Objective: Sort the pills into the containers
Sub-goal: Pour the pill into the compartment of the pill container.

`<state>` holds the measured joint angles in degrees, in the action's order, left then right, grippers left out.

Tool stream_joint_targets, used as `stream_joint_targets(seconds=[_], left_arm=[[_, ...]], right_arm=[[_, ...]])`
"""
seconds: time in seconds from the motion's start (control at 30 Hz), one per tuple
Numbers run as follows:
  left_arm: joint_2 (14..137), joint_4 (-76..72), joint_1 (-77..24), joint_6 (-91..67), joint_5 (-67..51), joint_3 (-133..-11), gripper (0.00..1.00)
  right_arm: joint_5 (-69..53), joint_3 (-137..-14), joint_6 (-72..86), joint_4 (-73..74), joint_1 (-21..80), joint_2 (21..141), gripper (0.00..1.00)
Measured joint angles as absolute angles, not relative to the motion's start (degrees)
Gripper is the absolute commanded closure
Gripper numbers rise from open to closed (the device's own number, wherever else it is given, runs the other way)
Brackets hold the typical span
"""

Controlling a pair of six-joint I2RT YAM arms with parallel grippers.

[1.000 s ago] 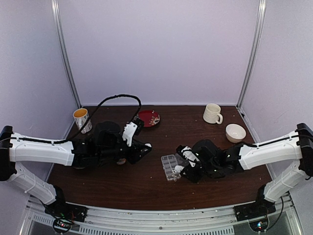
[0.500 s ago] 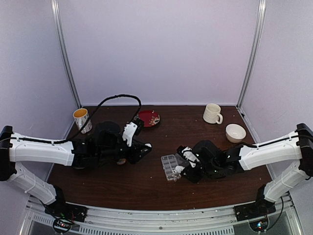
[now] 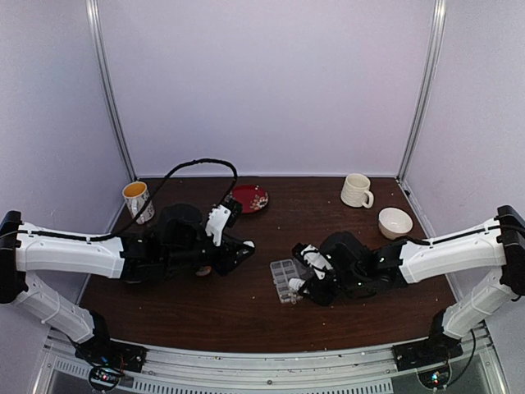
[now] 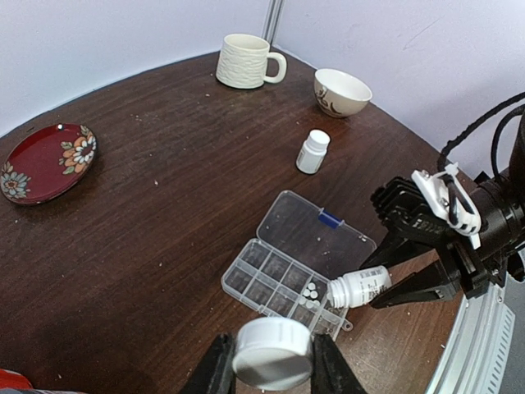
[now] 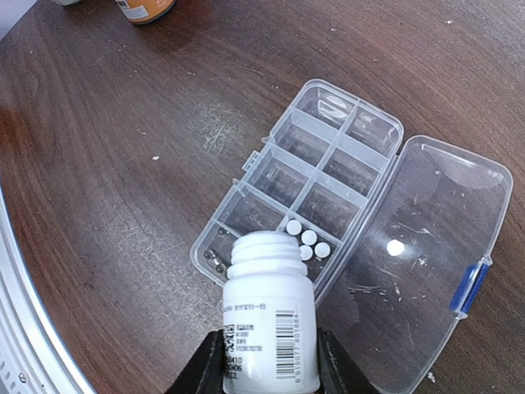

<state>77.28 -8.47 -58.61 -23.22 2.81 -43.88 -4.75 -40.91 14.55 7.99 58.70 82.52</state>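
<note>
- Organizer box [image 5: 261, 161]: flat clear plastic, lying open on the brown bench [image 4: 148, 238]. Its hinged lid [image 5: 426, 246] is folded flat alongside and carries a blue latch [image 5: 463, 287].
- Pills [image 5: 308, 238]: four small white tablets grouped in one cell of the box, in the row along the hinge, one cell in from the end. The other cells in plain view show no tablets.
- Right pincer [image 5: 271, 361]: clenched on a white bottle [image 5: 269, 316] with a barcode label. The bottle is uncapped and tipped, with its mouth over the box rim just beside the cell holding the pills. Whether the mouth touches the box cannot be told.
- Left pincer [image 4: 267, 369]: grasping a white cap [image 4: 272, 351] edge-on between both fingers. It is raised above the bench on the side of the box away from the lid, and apart from the box.
- Second white bottle [image 4: 312, 152]: capped and upright, beyond the lid of the box.
- Cream mug [image 4: 246, 60] and pale bowl [image 4: 342, 90]: further beyond the box than that bottle, well apart from it.
- Red flowered plate [image 4: 45, 162]: well apart from the box, towards the back wall.
</note>
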Motion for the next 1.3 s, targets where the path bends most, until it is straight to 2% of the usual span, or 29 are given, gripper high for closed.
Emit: stream_joint_targets(seconds=[0.2,1.3], left_arm=[[77.3,-8.5,-58.6,-23.2,2.8,-43.9,1.00],[77.3,-8.5,-58.6,-23.2,3.0,-43.9,1.00]], right_arm=[[-5.1,-44.6,13.8,10.1,59.2,85.3,1.00],[-3.2,-47.8,14.7,14.7,61.1,86.4,1.00]])
